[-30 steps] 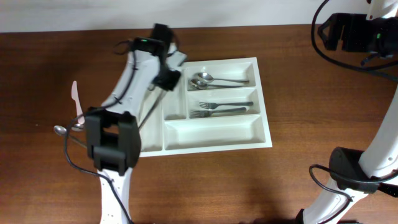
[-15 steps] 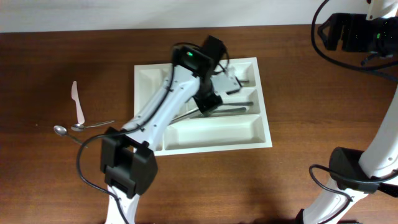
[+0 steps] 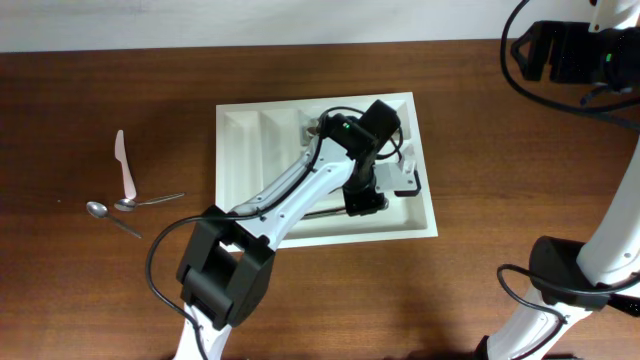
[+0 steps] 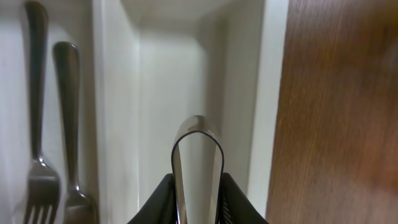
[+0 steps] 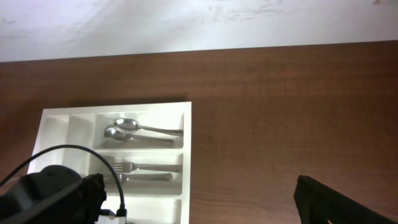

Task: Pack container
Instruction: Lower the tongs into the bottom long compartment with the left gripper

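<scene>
The container (image 3: 240, 170) is a large white cutlery tray in the middle of the table; it also shows in the right wrist view (image 5: 56, 121). My left gripper (image 3: 363, 202) is over the right end of the long bottom compartment, shut on a flat metal utensil (image 4: 196, 165) whose shaft (image 3: 318, 213) runs left along that compartment. Two forks (image 4: 50, 124) lie in the compartment beside it. Two spoons (image 5: 134, 129) lie in the top long compartment. My right gripper (image 5: 339, 202) is high at the back right, away from the tray, with one dark finger showing far to the side.
A white plastic knife (image 3: 123, 165) and two metal spoons (image 3: 150, 201) (image 3: 108, 214) lie on the brown table left of the tray. The left arm (image 3: 290, 195) reaches across the tray. The right arm's base (image 3: 565, 280) stands at the right.
The left arm swung from the tray's upper left, across the tray, to the right end of the bottom compartment, carrying the utensil. The right arm has not moved.
</scene>
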### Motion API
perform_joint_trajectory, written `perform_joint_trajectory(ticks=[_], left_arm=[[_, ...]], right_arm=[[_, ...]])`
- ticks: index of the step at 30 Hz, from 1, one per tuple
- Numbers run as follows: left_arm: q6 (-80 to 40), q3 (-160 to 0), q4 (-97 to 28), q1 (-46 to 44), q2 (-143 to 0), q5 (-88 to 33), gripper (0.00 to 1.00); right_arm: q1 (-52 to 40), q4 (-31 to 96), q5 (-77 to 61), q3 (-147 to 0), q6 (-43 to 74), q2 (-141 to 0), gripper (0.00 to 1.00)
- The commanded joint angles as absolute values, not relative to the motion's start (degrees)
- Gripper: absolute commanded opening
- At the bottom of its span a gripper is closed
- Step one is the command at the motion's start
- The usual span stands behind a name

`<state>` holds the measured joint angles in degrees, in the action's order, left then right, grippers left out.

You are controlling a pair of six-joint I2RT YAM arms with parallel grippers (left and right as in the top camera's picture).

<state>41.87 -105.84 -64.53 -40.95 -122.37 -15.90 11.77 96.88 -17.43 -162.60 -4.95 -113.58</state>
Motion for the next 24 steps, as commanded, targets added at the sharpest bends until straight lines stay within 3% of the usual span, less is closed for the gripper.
perform_joint_trajectory(ticks=[1, 3, 7, 11, 13, 18, 21, 24], left_arm=[[43.4, -104.0, -62.7, -40.6, -121.9, -17.2, 0.02], [43.4, -103.9, -62.3, -40.6, -121.9, -17.2, 0.04], [43.3, -103.9, -61.7, -40.6, -121.9, -17.2, 0.33], [41.7, -104.6, -61.8, -40.5, -121.7, -16.3, 0.41], [37.3, -106.2, -62.8, -39.9, -121.2, -13.3, 0.5], [30.5, -113.6, -68.2, -36.2, -117.2, -2.7, 0.52], [24.8, -117.6, -70.3, -31.6, -113.2, 8.0, 0.6], [16.7, -118.8, -70.5, -25.1, -109.2, 16.0, 0.77]], right_arm=[[12.0, 96.7, -17.3, -163.2, -5.1, -113.9, 0.99], [12.0, 96.7, -17.3, -163.2, -5.1, -113.9, 0.99], [12.0, 96.7, -17.3, -163.2, -5.1, -113.9, 0.99], [12.0, 96.7, -17.3, -163.2, -5.1, -113.9, 0.99], [12.0, 96.7, -17.3, -163.2, -5.1, -113.9, 0.99], [12.0, 96.7, -17.3, -163.2, -5.1, -113.9, 0.99], [12.0, 96.7, -17.3, -163.2, -5.1, -113.9, 0.99], [12.0, 96.7, -17.3, -163.2, -5.1, -113.9, 0.99]])
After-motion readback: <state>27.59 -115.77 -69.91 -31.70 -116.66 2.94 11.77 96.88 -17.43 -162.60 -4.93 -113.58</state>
